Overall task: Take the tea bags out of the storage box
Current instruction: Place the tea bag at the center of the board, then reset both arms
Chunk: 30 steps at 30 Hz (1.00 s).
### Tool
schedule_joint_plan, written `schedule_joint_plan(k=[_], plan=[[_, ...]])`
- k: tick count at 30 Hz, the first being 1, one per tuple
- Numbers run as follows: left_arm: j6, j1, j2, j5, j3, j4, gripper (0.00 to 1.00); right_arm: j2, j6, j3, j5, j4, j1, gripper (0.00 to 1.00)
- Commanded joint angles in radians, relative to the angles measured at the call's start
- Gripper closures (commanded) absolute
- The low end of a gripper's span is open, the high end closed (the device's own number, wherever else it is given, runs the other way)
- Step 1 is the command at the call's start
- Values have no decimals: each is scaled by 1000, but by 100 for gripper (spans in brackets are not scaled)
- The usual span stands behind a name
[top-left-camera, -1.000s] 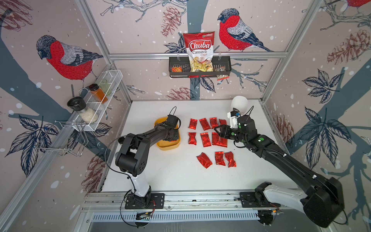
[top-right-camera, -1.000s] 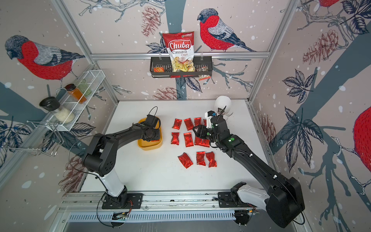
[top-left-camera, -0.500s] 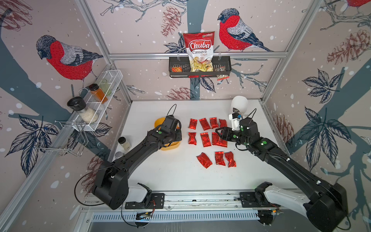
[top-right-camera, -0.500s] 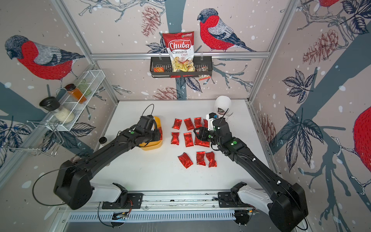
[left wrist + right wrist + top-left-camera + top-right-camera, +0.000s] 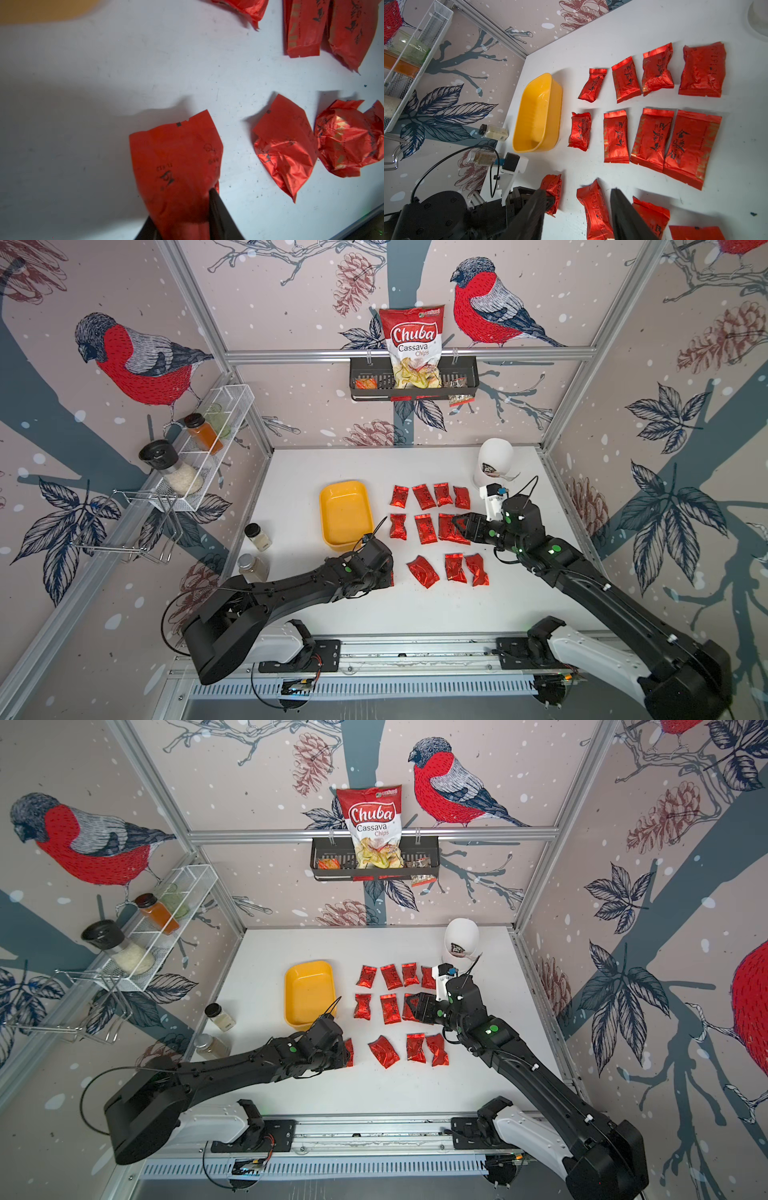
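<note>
On the white desk [image 5: 415,614], left of centre, the yellow storage box [image 5: 344,512] stands with nothing inside it. The tea bags [image 5: 424,496] lie outside it, on the desk to its right, in three rows running left to right: four in the far row, four in the middle row, and the rest in the near row.

At the left end of the near row, the left claw [image 5: 347,1052] reaches in low from the near-left. In the left wrist view its dark fingers [image 5: 215,207] are opening around a tea bag [image 5: 176,158], one on either side of the crumpled foil. This sachet sits just beside the box's near end, apart from it.

The right claw [image 5: 457,523] hangs over the right end of the middle row. Its fingers [image 5: 623,209] stand apart with nothing between them, and in both top views it hides part of the sachet under it.

Two small jars [image 5: 257,536] stand on the desk left of the box, and a white cup [image 5: 494,460] stands at the far right.
</note>
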<state>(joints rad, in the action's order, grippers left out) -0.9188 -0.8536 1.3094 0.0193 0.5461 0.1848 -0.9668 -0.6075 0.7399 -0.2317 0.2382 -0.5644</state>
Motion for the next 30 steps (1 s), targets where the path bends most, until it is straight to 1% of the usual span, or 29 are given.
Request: schedule_joint_plan(k=[1, 3, 4, 6, 8, 11, 13, 16, 17, 19, 20, 21, 22, 23, 24, 25, 27, 28, 30], plan=[[-14, -4, 22, -1, 8, -74, 61, 12, -13, -17, 27, 2, -2, 45], [6, -4, 27, 17, 44, -25, 50, 14, -13, -22, 35, 6, -2, 44], [15, -4, 20, 29, 64, 4, 46, 15, -11, -23, 39, 9, -2, 43], [34, -1, -15, 69, 109, 72, 37, 22, -5, -22, 60, 19, -1, 38], [54, 6, -55, 100, 151, 136, 31, 35, 4, -23, 86, 25, 3, 33], [104, 26, -121, 135, 209, 201, 27, 60, 9, -29, 164, 29, 24, 26], [145, 48, -171, 192, 243, 221, 26, 83, 6, -38, 235, 17, 53, 21], [236, 132, -239, 236, 305, 225, 23, 122, -3, -58, 336, -39, 118, 16], [275, 160, -257, 265, 326, 216, 18, 138, -5, -75, 382, -82, 134, 14], [366, 200, -272, 331, 365, 184, 5, 160, 27, -100, 404, -164, 169, 4], [443, 208, -273, 361, 382, 143, 4, 168, 23, -109, 414, -180, 181, 4], [512, 208, -269, 397, 402, 113, 4, 183, 20, -138, 453, -242, 182, 9], [562, 208, -264, 430, 408, 83, 8, 201, 20, -162, 497, -295, 182, 9], [604, 209, -261, 488, 402, 24, 9, 224, 71, -186, 494, -362, 187, 4], [620, 209, -257, 546, 409, 0, 4, 244, 129, -205, 474, -422, 192, 0], [653, 213, -256, 571, 411, -23, 4, 252, 169, -219, 486, -468, 192, 0], [769, 258, -247, 583, 366, -177, 4, 242, 219, -251, 592, -543, 204, 0], [786, 299, -238, 568, 342, -228, 4, 227, 242, -269, 635, -574, 220, 0], [757, 421, -213, 509, 286, -292, 4, 182, 278, -324, 712, -642, 272, 0]])
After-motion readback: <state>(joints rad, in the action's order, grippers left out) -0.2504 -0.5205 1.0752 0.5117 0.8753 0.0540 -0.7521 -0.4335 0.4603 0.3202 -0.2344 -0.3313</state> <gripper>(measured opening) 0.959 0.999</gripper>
